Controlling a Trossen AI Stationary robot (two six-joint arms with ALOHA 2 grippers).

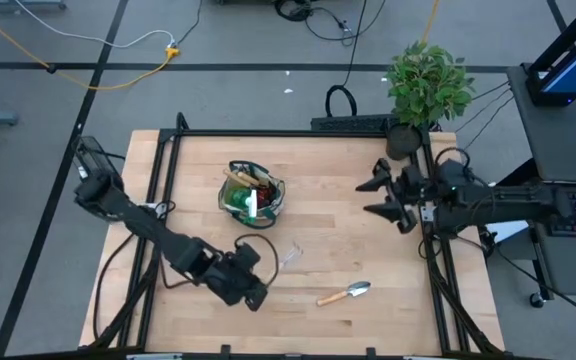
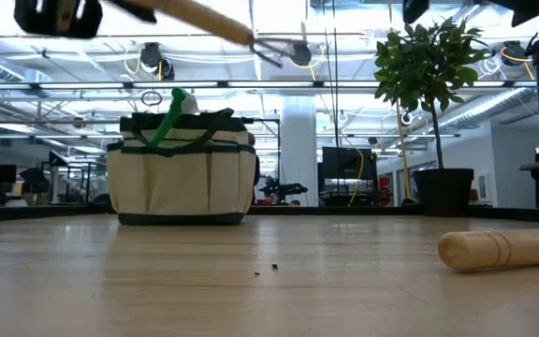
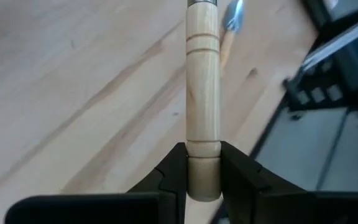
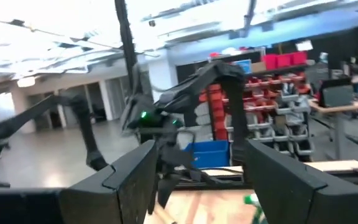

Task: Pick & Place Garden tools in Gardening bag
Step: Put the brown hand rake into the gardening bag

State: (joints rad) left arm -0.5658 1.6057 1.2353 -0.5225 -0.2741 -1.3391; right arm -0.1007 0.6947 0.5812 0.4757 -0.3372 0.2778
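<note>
The gardening bag (image 1: 253, 196) (image 2: 183, 178) stands at mid table, with tools and a green spray bottle (image 2: 171, 114) sticking out of its top. My left gripper (image 1: 264, 272) (image 3: 204, 163), near the front edge, is shut on a wooden-handled hand rake (image 2: 215, 22) whose metal head (image 2: 281, 49) is high above the table. A wooden-handled trowel (image 1: 345, 293) (image 2: 503, 251) lies flat on the table to the right of it. My right gripper (image 1: 380, 196) (image 4: 194, 180) hangs open above the table's right side, nothing between its fingers. My left gripper pinches the rake's wooden handle at its free end (image 3: 204, 149) between its two fingers. The handle runs straight on from the fingers, away from the wrist. The rake is lifted clear of the table and slants down toward its metal head.
A potted leafy plant (image 1: 426, 88) (image 2: 433, 94) stands at the table's far right corner. A dark frame (image 1: 298, 133) runs along the table's far edge and sides. Bare wood lies between the bag and the trowel.
</note>
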